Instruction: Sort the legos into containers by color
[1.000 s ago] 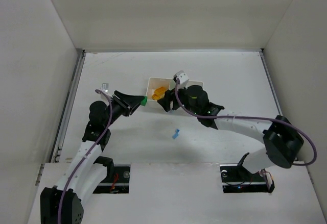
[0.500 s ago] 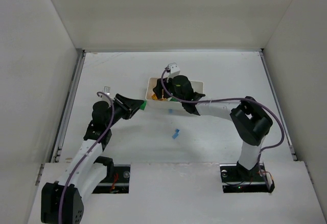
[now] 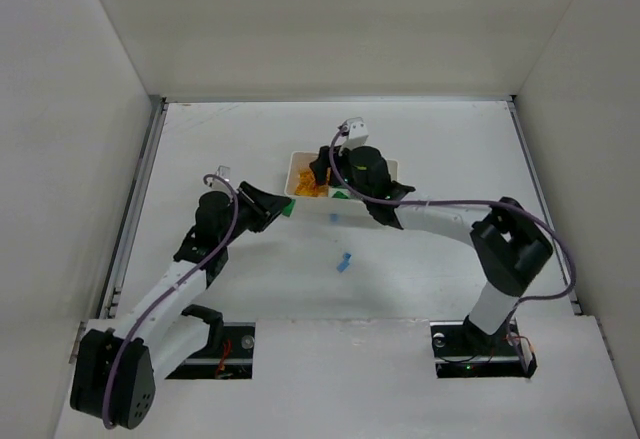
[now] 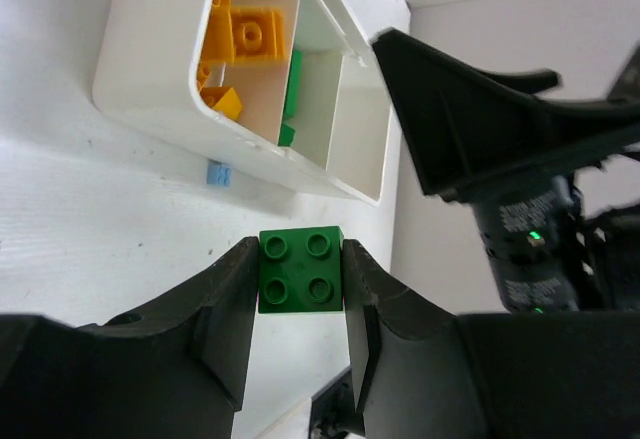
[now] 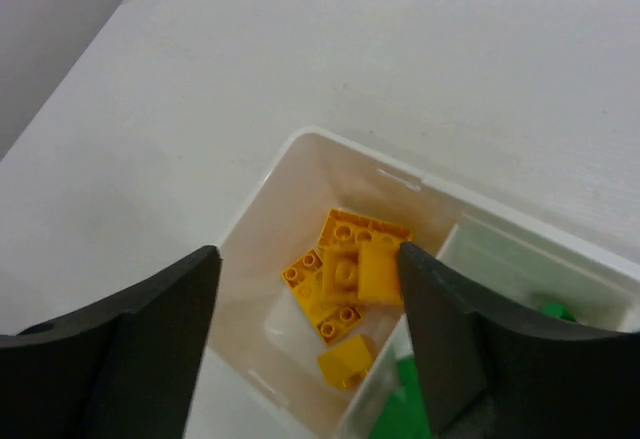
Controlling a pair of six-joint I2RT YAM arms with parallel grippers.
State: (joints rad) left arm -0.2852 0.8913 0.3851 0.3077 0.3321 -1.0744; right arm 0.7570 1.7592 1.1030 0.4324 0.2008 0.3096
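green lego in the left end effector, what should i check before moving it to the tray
1. Green lego gripped squarely by the left end effector: ok.
2. Middle compartment holds green pieces, has room: ok.
3. Yellow legos lie only in the end compartment: ok.
4. Space above the tray free: not ok, the open right end effector hangs over it.
5. Third compartment's contents: cannot tell, seen too obliquely.
6. Table free of loose bricks: not ok, one light blue lego lies beside the tray, another farther out.
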